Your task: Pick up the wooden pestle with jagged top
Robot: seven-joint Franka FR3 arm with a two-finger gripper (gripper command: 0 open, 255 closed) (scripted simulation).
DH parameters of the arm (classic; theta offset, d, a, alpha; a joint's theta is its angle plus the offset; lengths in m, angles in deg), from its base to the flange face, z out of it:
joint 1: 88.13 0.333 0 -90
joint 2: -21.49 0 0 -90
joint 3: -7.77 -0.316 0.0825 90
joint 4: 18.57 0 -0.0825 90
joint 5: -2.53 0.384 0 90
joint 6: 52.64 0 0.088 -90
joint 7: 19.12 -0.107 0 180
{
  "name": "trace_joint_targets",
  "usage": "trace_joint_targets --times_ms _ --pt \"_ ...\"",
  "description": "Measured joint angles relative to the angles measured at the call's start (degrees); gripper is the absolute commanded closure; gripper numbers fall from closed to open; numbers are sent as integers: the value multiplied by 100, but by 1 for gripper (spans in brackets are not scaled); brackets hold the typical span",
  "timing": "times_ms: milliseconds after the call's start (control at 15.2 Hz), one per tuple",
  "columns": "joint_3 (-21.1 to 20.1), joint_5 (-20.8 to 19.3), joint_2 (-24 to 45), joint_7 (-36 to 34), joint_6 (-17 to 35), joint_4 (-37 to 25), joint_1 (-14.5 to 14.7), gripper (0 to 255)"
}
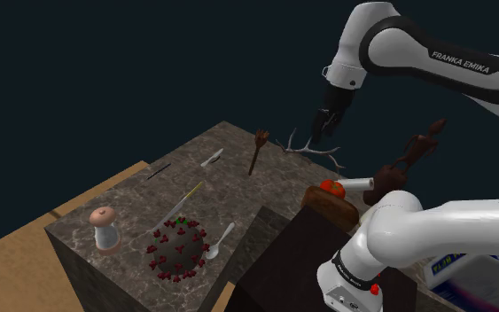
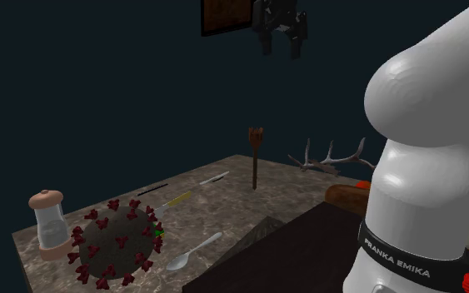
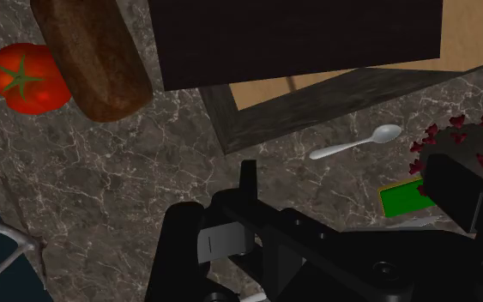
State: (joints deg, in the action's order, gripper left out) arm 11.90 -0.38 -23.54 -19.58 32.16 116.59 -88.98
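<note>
Lettering reading FRANKA EMIKA runs in white along a dark band of the white arm (image 1: pixel 433 62), and again on the ring at its base in the second exterior view. Under the arm spreads a grey-brown marbled counter (image 1: pixel 141 213), with the dark box stand (image 1: pixel 292 261) set against it. A dark ball with red spikes (image 1: pixel 178 250) sits near the front, a brown loaf (image 1: pixel 334 206) by the stand, pale antlers (image 1: pixel 314 149) at the far edge. The black gripper (image 2: pixel 280 48) hangs high over the counter, fingers spread, nothing between them. The brown pestle (image 1: pixel 257 152) stands upright near the antlers, jagged end up, well below the gripper. Smaller still are a clear shaker (image 1: pixel 105 229), a white spoon (image 1: pixel 221 239) and a red tomato (image 1: pixel 331 186).
</note>
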Motion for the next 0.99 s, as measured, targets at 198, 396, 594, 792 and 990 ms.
trace_joint_targets --times_ms 198,396,594,792,990 --pt "26 -18 240 -50 184 -50 -33 0" --pt "140 -90 781 -108 642 -121 -127 0" --pt "189 -103 1344 -256 1044 -271 -191 0" --pt "274 -119 1967 -360 1378 -557 -262 0" --pt "373 -117 2633 -446 1693 -903 -332 0"
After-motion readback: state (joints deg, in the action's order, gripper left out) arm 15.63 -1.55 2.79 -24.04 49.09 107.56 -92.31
